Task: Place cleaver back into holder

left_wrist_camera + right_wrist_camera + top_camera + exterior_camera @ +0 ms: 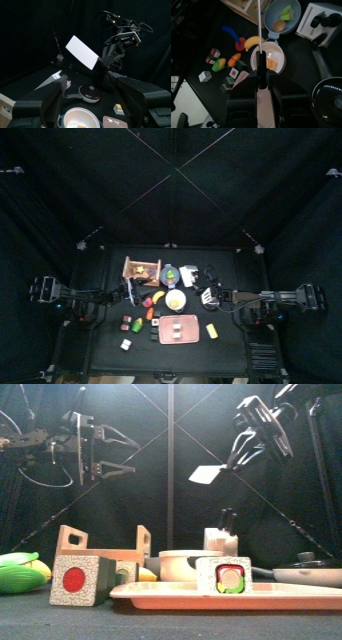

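From above, I could pick out the small items on the table (pixel 100 343). The right gripper (pixel 241 456) pinched the cleaver (pixel 206 474) high above the holder (pixel 221 539), blade angled down-left. My left gripper (pixel 90 95) hung spread, empty.

The cleaver (pixel 83 51) is a small flat blade, whitish-grey, with a short dark handle. It is in the air, well above the table, tilted with the blade end higher than the handle. In the front view it (pixel 207 474) hangs above the white holder (pixel 221 541), which stands upright on the table with dark handles in it.
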### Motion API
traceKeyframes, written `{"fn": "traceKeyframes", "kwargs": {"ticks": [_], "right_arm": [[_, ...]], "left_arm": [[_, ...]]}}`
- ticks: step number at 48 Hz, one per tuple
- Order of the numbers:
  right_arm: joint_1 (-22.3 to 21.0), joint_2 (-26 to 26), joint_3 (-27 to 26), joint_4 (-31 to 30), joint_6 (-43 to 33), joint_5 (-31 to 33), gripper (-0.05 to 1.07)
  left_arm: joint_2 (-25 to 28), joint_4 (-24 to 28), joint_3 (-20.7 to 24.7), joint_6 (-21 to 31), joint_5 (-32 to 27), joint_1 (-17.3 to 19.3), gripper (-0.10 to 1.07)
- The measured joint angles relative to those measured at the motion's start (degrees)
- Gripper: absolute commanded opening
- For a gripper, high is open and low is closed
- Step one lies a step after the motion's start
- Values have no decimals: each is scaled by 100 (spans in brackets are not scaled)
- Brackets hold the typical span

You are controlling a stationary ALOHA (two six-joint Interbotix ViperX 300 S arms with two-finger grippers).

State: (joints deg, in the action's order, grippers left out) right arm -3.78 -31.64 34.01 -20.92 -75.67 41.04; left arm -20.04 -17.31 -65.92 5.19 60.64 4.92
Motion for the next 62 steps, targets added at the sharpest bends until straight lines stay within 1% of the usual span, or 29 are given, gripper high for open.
{"fn": "traceKeyframes", "kwargs": {"ticks": [6,9,12,16,19,21,23,26,30,35,38,44,50,56,62], "right_arm": [[-79,0,-501,738,360,738,42],[-246,26,-756,1301,580,1222,42],[-527,88,-1020,1925,879,1652,42],[-914,105,-1301,2549,1204,2004,42],[-1222,114,-1494,2979,1336,2188,42],[-1521,211,-1749,3419,1397,2347,42],[-1688,281,-1890,3612,1397,2452,42],[-1925,404,-2153,3797,1397,2733,42],[-2180,554,-2443,3885,1389,3182,42],[-2364,800,-2698,3929,1380,3700,42],[-2408,1046,-2821,4061,1397,3964,42],[-2522,1591,-3006,4500,1441,4289,42],[-2733,1934,-3120,4825,1450,4702,42],[-2865,2232,-3243,4931,1582,4922,42],[-3050,2558,-3533,5019,2048,5054,42]], "left_arm": [[-158,-9,-70,0,-114,79,98],[-202,0,-70,-9,-220,158,98],[-264,0,-62,-18,-378,264,98],[-343,9,-53,-9,-615,413,98],[-422,26,-53,-18,-817,510,98],[-501,62,-53,-9,-976,562,98],[-536,88,-53,-9,-1081,571,98],[-615,167,-53,-18,-1248,571,98],[-729,246,-70,-18,-1433,571,98],[-861,290,-123,-9,-1591,571,98],[-932,290,-176,-9,-1652,571,98],[-976,290,-264,9,-1652,554,98],[-976,290,-281,9,-1714,554,98],[-976,281,-272,9,-1784,554,98],[-976,290,-281,9,-1828,554,98]]}}
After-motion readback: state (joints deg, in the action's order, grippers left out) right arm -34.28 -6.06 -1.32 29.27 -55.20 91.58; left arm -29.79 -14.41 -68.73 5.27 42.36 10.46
